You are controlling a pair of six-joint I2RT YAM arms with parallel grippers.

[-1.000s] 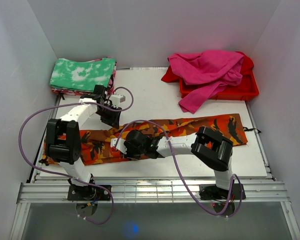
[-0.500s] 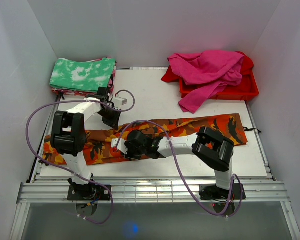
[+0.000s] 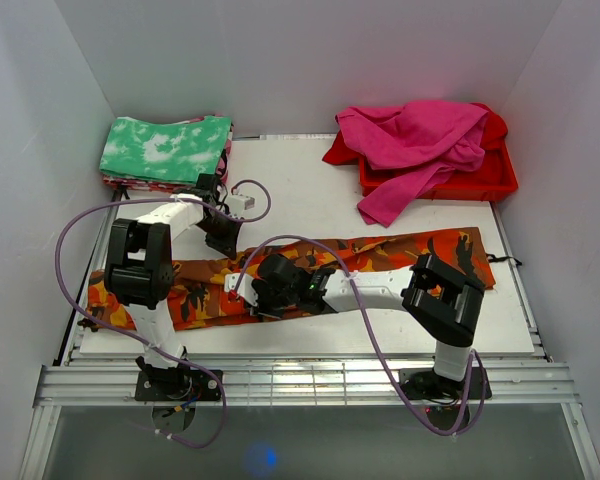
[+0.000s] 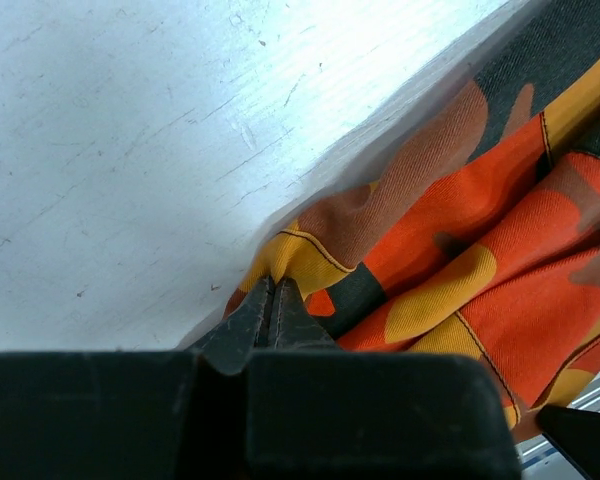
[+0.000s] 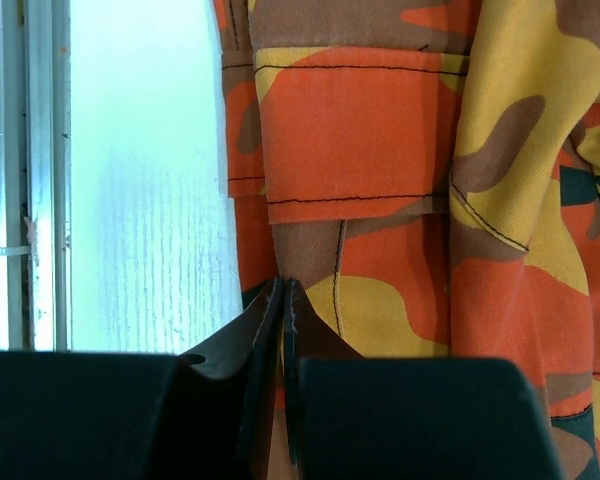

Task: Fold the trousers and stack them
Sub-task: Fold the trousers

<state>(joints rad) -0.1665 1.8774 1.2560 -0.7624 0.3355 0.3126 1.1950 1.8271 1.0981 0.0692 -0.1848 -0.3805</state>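
Observation:
The camouflage trousers (image 3: pixel 400 255) lie stretched in a long band across the table, from the left edge to the right. My left gripper (image 3: pixel 223 243) is at their far edge, left of the middle. In the left wrist view it (image 4: pixel 270 287) is shut, pinching a yellow fold of the trousers (image 4: pixel 460 230). My right gripper (image 3: pixel 252 298) is at the near edge of the band, a little right of the left one. Seen in the right wrist view, it (image 5: pixel 283 287) is shut on the hem of the trousers (image 5: pixel 380 130) beside bare table.
A folded green-and-white cloth (image 3: pixel 165 148) tops a stack at the back left. A red tray (image 3: pixel 500 180) at the back right holds magenta garments (image 3: pixel 420 140), one hanging onto the table. White walls enclose three sides. A metal rail (image 3: pixel 300 380) runs along the near edge.
My left gripper has closed on the trousers' far edge. The right arm's elbow has shifted to the right, its gripper still shut on the near edge.

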